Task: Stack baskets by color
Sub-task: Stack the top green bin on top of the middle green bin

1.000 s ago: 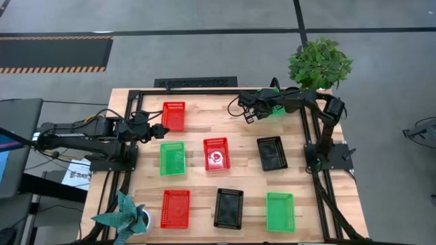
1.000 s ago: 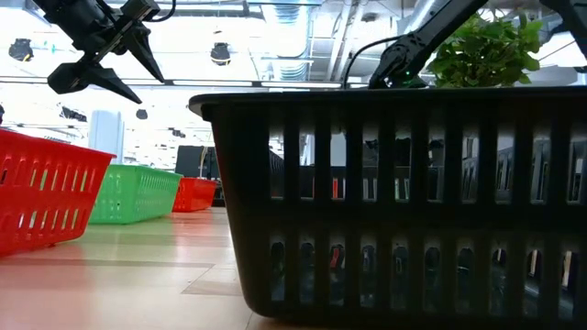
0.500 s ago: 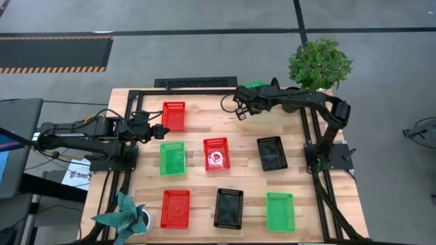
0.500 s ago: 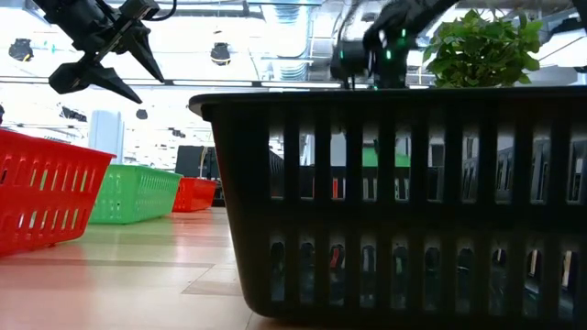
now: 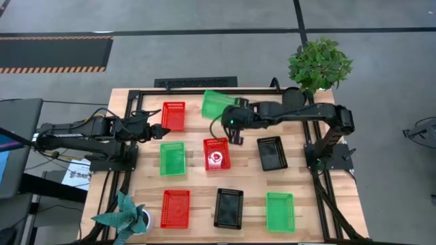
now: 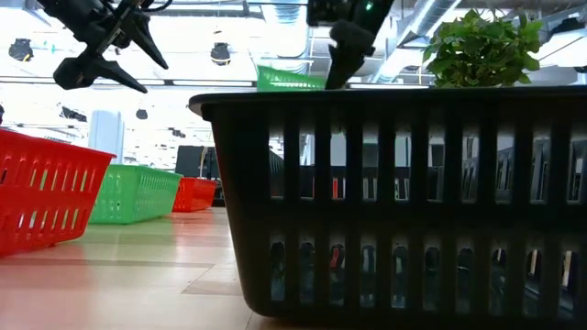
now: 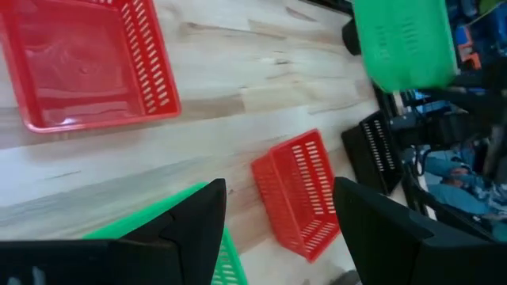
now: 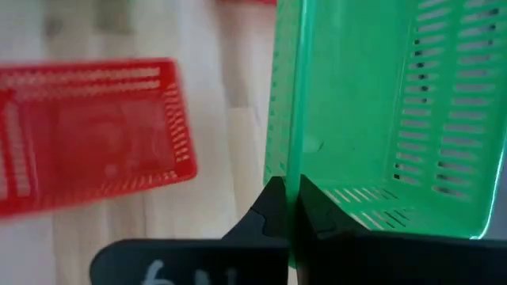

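Observation:
My right gripper hangs over the table's far middle, shut on a green basket that it holds in the air. On the table sit three red baskets, two green ones and two black ones, each resting flat on its bottom. My left gripper is open and hovers at the left, between the far red basket and the green one, with nothing between its fingers. My right gripper pinches one wall of the green basket at its rim, one finger inside the basket and one outside. The fingers slant down from the table's right side. The basket is lifted clear of the table and tilted.
A leafy plant stands at the far right corner and a striped-leaf plant in a white pot at the near left. A black frame borders the tabletop. Bare wood shows between the baskets.
My right gripper has swung from the far right corner toward the table's left along the far edge, rising and rolling its wrist. The green basket has come with it, lifted clear and tipped, and now hangs between the far red basket and the middle red one.

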Robot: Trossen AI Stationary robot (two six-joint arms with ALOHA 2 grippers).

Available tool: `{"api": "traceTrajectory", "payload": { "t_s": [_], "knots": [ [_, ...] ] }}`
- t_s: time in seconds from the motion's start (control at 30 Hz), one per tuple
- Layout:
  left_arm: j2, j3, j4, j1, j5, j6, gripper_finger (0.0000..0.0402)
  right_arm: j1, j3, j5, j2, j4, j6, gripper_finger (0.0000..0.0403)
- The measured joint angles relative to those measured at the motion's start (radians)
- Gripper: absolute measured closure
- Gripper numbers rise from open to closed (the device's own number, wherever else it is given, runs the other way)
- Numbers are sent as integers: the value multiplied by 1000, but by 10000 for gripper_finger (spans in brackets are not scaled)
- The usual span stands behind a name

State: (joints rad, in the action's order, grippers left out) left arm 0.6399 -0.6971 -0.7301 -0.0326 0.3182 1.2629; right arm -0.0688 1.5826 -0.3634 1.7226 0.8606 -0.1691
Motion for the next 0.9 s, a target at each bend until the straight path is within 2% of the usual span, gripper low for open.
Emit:
{"api": "traceTrajectory", "payload": {
  "t_s": [0.13, 0.23, 0.33, 0.47, 0.63, 0.73, 0.9],
  "knots": [
    [-11, 0, 38, 0, -10, 14, 181, 47, 1, 31, 0, -1, -292, 398],
    [-26, 0, 62, 0, -31, 20, 181, 66, 1, 118, 0, -8, -521, 398],
    [-34, 0, 93, 0, -50, 41, 181, 74, 0, 186, 0, -63, -682, 399],
    [-51, 0, 122, 0, -75, 61, 181, 69, 0, 219, 0, -149, -830, 399],
    [-107, 0, 123, 0, -99, 92, 181, 47, 2, 316, 10, -217, -907, 399],
    [-155, 0, 145, 0, -94, 104, 181, 48, 0, 319, 53, -253, -1008, 399],
    [-231, 0, 295, 0, -46, 66, 181, 48, 65, 320, 166, -278, -1144, 399]
  ]
}}
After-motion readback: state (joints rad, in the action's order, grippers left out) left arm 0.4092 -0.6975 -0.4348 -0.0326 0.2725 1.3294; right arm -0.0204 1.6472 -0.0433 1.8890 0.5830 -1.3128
